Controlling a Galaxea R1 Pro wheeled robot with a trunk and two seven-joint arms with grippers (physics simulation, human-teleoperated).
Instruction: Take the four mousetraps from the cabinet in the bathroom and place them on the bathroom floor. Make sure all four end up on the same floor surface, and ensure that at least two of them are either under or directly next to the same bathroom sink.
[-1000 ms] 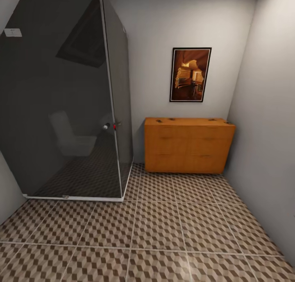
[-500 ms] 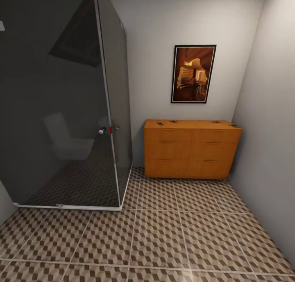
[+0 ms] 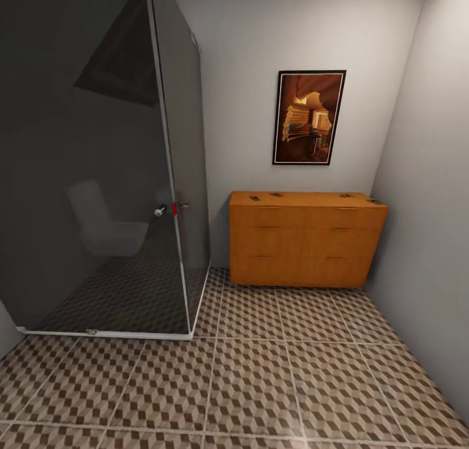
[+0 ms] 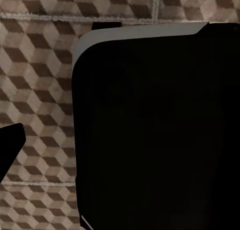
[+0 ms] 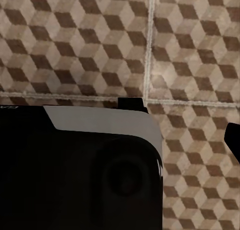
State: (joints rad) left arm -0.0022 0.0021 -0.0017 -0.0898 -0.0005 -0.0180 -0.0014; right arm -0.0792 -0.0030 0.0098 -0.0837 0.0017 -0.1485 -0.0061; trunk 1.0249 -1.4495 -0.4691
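Observation:
The cabinet (image 3: 303, 240), low and orange-brown with drawer fronts, stands against the far wall in the head view. Several mousetraps lie on its flat top as small dark-and-tan specks: a mousetrap (image 3: 255, 198) near the left end, another mousetrap (image 3: 345, 195) toward the right, and one mousetrap (image 3: 374, 201) at the right corner. The bathroom floor (image 3: 260, 377) of cube-pattern tiles stretches from me to the cabinet. In each wrist view a dark tip shows over the tiles beside the robot's black body (image 4: 155, 130); whether the jaws are open or shut is unclear. The bathroom sink is out of view.
A dark glass shower enclosure (image 3: 98, 175) with a white base rail fills the left side. A framed picture (image 3: 309, 117) hangs above the cabinet. A grey wall (image 3: 430, 208) closes the right side, leaving a tiled aisle toward the cabinet.
The whole head picture has shifted: the camera has moved closer and turned slightly, so the cabinet looks a little larger. Nothing in the room has moved.

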